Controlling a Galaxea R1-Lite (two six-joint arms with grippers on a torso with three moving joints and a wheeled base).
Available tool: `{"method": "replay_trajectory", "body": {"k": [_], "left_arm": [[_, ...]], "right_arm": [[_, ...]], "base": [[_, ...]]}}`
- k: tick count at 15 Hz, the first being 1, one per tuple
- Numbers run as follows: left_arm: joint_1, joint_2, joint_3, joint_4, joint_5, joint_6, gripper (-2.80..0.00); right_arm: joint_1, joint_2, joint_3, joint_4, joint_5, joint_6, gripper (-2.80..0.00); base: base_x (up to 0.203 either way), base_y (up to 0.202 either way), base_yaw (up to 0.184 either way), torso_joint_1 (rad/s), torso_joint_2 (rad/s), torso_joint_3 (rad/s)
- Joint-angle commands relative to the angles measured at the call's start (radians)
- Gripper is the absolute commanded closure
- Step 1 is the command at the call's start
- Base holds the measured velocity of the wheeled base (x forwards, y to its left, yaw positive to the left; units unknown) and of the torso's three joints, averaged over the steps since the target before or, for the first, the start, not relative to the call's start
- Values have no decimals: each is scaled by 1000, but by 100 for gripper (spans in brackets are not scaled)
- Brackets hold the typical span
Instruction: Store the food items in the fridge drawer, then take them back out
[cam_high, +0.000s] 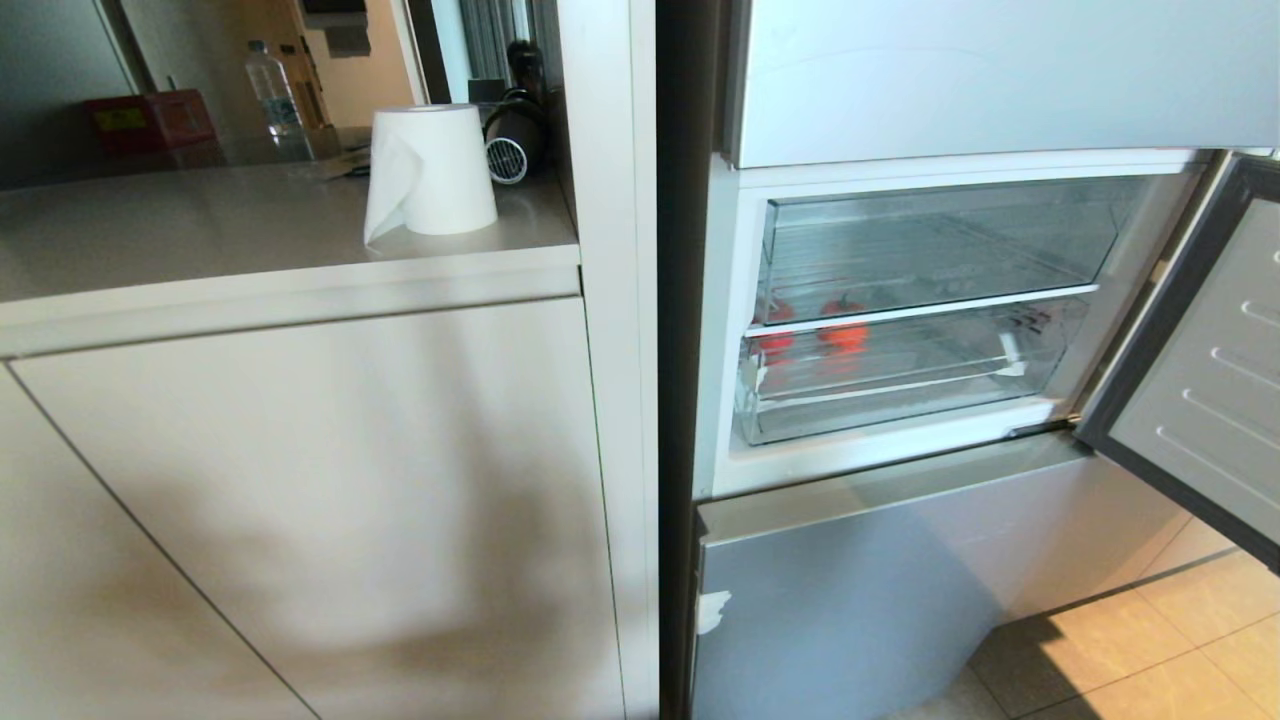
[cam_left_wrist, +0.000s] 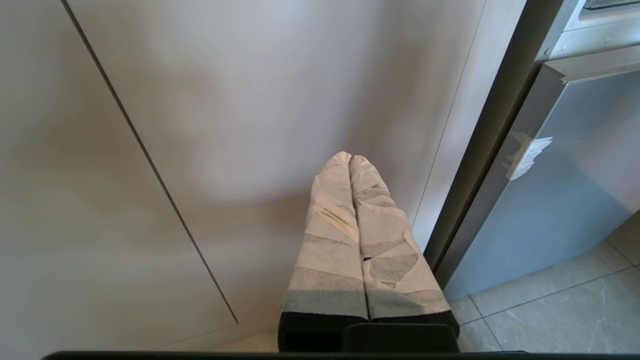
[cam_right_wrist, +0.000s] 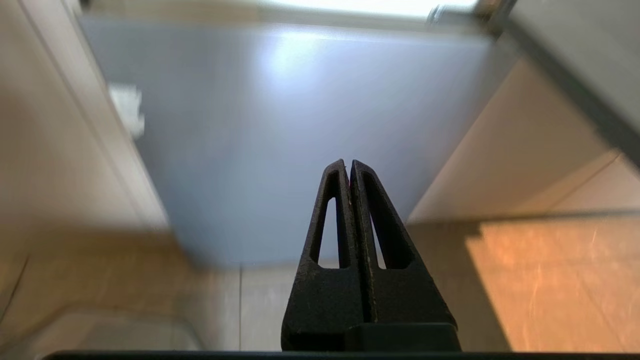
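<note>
The fridge's middle door (cam_high: 1215, 370) stood swung open to the right, and two clear bins showed inside. In the lower one, the fridge drawer (cam_high: 900, 395), two red fruits (cam_high: 845, 330) sat side by side toward its left rear, seen through the plastic. The drawer appeared pushed in, its front lip about level with the fridge frame, with a whitish patch at its left front corner.

Neither arm showed in the head view. The left gripper (cam_left_wrist: 350, 159), its jaws wrapped in pale tape and pressed together on nothing, pointed at the cabinet front (cam_left_wrist: 225, 125) beside the fridge. The right gripper (cam_right_wrist: 347, 162) had its black jaws closed and empty too, aimed low at the silver-blue lower fridge panel (cam_right_wrist: 300, 125) above the floor tiles (cam_right_wrist: 560, 280).

Judging by this, the storing half looked done: fruit in, drawer closed, both arms clear. Left to do would be pulling the drawer out again and lifting the fruit back out. A roll of paper towel (cam_high: 430, 170) stood on the counter (cam_high: 200, 230), a likely place to set them.
</note>
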Motion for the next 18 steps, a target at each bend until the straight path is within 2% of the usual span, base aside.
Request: {"method": "replay_trajectory", "body": {"k": [1, 6, 11, 18], "left_arm": [[0, 1, -1, 0, 0, 0, 0], [0, 1, 1, 0, 0, 0, 0], [0, 1, 0, 0, 0, 0, 0], [0, 1, -1, 0, 0, -1, 0]], "right_arm": [[-12, -144, 3, 4, 0, 7, 0], [-21, -142, 3, 3, -9, 61, 0], [-21, -142, 3, 3, -8, 57, 0], [-21, -142, 3, 3, -6, 55, 0]], "base": [[0, 0, 0, 0, 0, 0], [0, 0, 0, 0, 0, 0], [0, 0, 0, 0, 0, 0], [-2, 5, -156, 2, 3, 3]]}}
